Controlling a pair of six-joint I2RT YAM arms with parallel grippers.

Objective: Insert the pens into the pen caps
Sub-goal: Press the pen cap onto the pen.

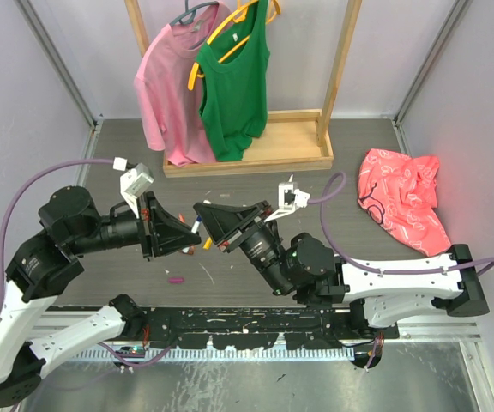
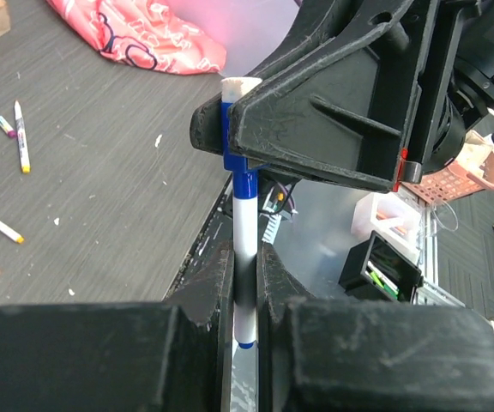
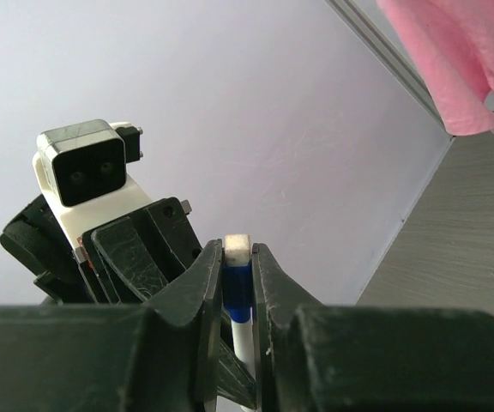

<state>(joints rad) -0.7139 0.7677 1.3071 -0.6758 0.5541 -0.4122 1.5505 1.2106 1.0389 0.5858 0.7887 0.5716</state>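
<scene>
We clamp the white pen (image 2: 243, 219) in the left gripper (image 2: 245, 262); the right gripper (image 3: 237, 257) pinches the blue cap (image 3: 237, 287) at the pen's end.

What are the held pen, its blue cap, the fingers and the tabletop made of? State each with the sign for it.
The pen looks like smooth plastic: white barrel, soft sheen. The blue cap is likely glossy plastic, evenly coloured. The fingers seem matte black plastic, perhaps printed: scuffed, ridged faces. The tabletop is probably laminate: dark grey, fine wood-grain streaks, matte.

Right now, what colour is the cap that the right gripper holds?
Blue; the cap shows best in the left wrist view.
</scene>
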